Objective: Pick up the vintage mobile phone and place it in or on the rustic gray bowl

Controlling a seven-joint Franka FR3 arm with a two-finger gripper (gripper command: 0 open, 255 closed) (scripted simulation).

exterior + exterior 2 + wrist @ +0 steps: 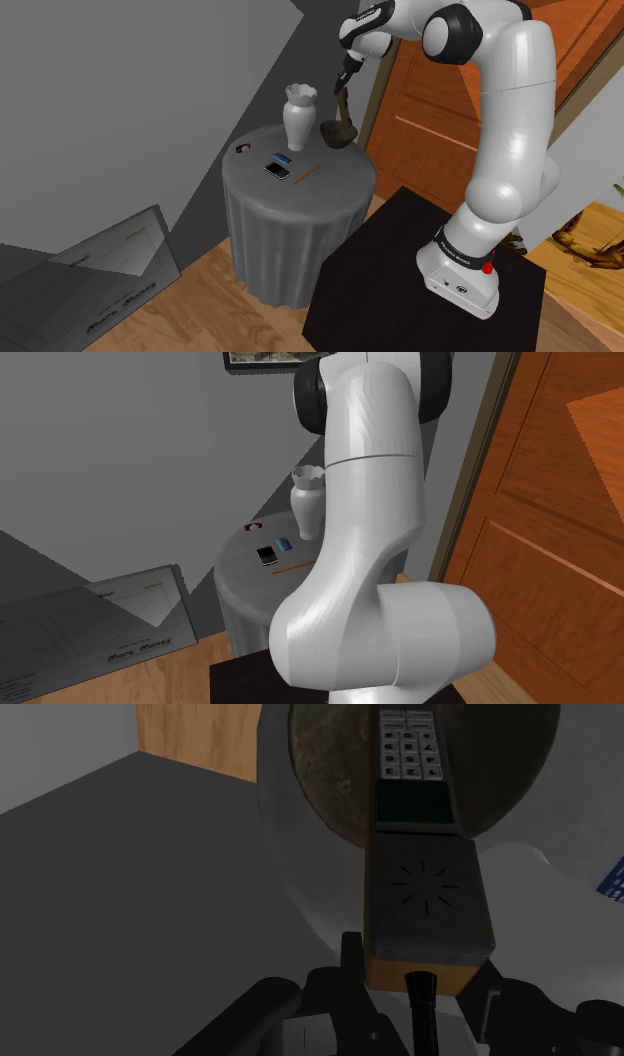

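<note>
My gripper (343, 82) is shut on the vintage mobile phone (340, 104), a dark brick-shaped handset with an orange-brown edge. The phone hangs upright from the fingers, directly over the dark brownish-grey bowl (338, 133) at the back edge of the round table (300, 215); its lower end reaches the bowl's rim or just inside. In the wrist view the gripper (420, 969) clasps the speaker end of the phone (425, 889). The keypad end points into the round bowl (325, 774), and a black antenna (421, 1004) lies between the fingers.
A white vase (299, 117) stands close beside the bowl. A small black handset (277, 170), a blue card (283, 158), an orange stick (303, 172) and a red-black item (243, 149) lie on the tabletop. A wooden door (440, 100) is behind; a flat grey board leans against the wall.
</note>
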